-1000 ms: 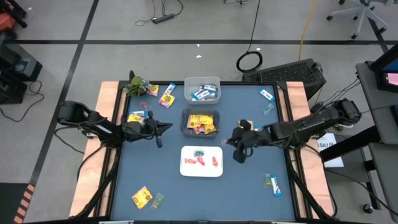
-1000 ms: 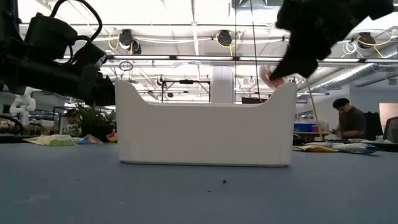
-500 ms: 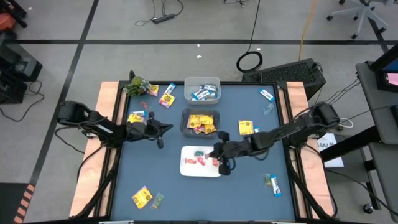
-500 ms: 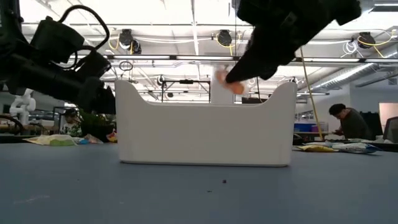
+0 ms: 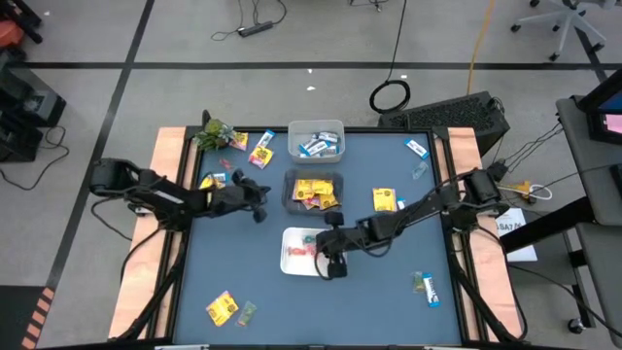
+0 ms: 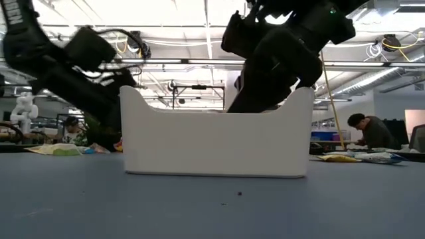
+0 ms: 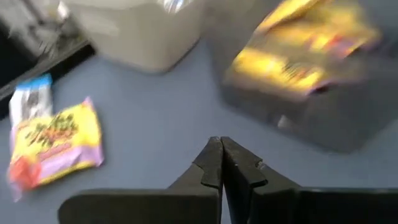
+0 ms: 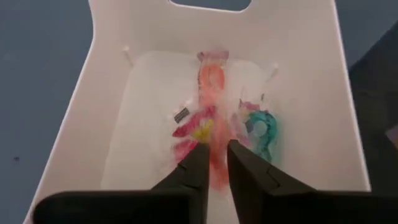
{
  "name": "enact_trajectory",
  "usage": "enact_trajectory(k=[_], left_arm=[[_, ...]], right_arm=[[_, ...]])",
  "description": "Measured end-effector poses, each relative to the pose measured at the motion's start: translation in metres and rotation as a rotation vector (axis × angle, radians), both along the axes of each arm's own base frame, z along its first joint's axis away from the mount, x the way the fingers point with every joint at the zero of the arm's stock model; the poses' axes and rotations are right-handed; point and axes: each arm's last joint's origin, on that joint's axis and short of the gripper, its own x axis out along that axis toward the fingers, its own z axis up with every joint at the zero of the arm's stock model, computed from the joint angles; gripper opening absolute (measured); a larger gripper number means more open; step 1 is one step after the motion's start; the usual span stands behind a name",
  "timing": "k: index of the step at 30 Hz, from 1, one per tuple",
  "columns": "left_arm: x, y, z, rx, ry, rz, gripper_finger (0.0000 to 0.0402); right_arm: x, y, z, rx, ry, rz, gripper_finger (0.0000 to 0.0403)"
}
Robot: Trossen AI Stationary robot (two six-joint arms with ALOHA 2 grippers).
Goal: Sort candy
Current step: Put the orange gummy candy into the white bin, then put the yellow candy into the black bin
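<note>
My right gripper (image 5: 330, 258) reaches down inside the white tray (image 5: 292, 262), opening around a red-orange wrapped candy (image 8: 212, 93). The low view shows it behind the tray's wall (image 6: 216, 143). A green piece (image 8: 261, 130) and a pink-and-yellow piece (image 8: 193, 132) lie on the tray floor. My left gripper (image 5: 262, 199) hovers shut and empty just left of the grey tray (image 5: 314, 192), which holds yellow packets. In its wrist view the fingertips (image 7: 221, 149) meet above bare table, with a yellow packet (image 7: 53, 146) lying beside them. My right gripper opens its two fingers around the red-orange candy near one end (image 8: 214, 155), coming from above into the tray. The rest of the candy stretches away from the fingers over the tray floor; whether it rests there I cannot tell.
A clear bin (image 5: 316, 141) at the far side holds blue-and-white bars. Loose yellow packets (image 5: 260, 151) (image 5: 386, 200) (image 5: 222, 308) and blue bars (image 5: 416, 148) (image 5: 428, 289) lie scattered. A green leafy plant (image 5: 214, 133) sits at the far left corner.
My right gripper, carrying the red-orange candy, has swept from right of the trays toward the table's left and dropped down into the white tray. My left gripper has shifted a little toward the grey tray and stayed shut.
</note>
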Motion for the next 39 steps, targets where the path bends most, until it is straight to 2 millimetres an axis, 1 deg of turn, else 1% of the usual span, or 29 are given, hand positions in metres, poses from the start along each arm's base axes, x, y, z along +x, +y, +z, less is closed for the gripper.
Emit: enact_trajectory(k=[3, 6, 9, 12, 14, 18, 23, 27, 30, 33, 39], left_arm=[[0.009, 0.016, 0.005, -0.002, 0.112, 0.059, 0.0005], [0.016, 0.031, 0.015, 0.007, 0.185, 0.101, 0.0009], [0.022, 0.044, 0.025, 0.023, 0.250, 0.124, 0.0022], [0.026, 0.056, 0.034, 0.020, 0.311, 0.161, 0.0048], [0.026, 0.064, 0.040, 0.021, 0.339, 0.193, 0.0073], [0.020, 0.076, 0.041, -0.029, 0.359, 0.244, 0.0128], [0.010, 0.091, 0.039, -0.102, 0.364, 0.268, 0.0189], [0.005, 0.102, 0.039, -0.167, 0.316, 0.280, 0.0217], [0.001, 0.109, 0.036, -0.206, 0.307, 0.269, 0.0225], [0.000, 0.116, 0.029, -0.233, 0.313, 0.238, 0.0227], [0.001, 0.128, 0.011, -0.259, 0.346, 0.251, 0.0226]], right_arm=[[-0.002, -0.002, 0.004, -0.018, 0.005, 0.011, 0.0070], [-0.006, -0.001, 0.013, -0.059, -0.013, 0.008, 0.0097], [-0.013, 0.000, 0.026, -0.103, -0.027, -0.006, 0.0127], [-0.021, 0.001, 0.037, -0.135, -0.019, -0.024, 0.0155], [-0.027, 0.000, 0.045, -0.153, -0.016, -0.038, 0.0170], [-0.038, -0.002, 0.055, -0.161, 0.006, -0.069, 0.0191], [-0.046, -0.004, 0.059, -0.173, 0.053, -0.075, 0.0196], [-0.049, -0.010, 0.055, -0.190, 0.110, -0.080, 0.0196], [-0.051, -0.014, 0.051, -0.205, 0.141, -0.080, 0.0196], [-0.053, -0.019, 0.047, -0.210, 0.156, -0.086, 0.0194], [-0.058, -0.028, 0.038, -0.200, 0.177, -0.128, 0.0168]])
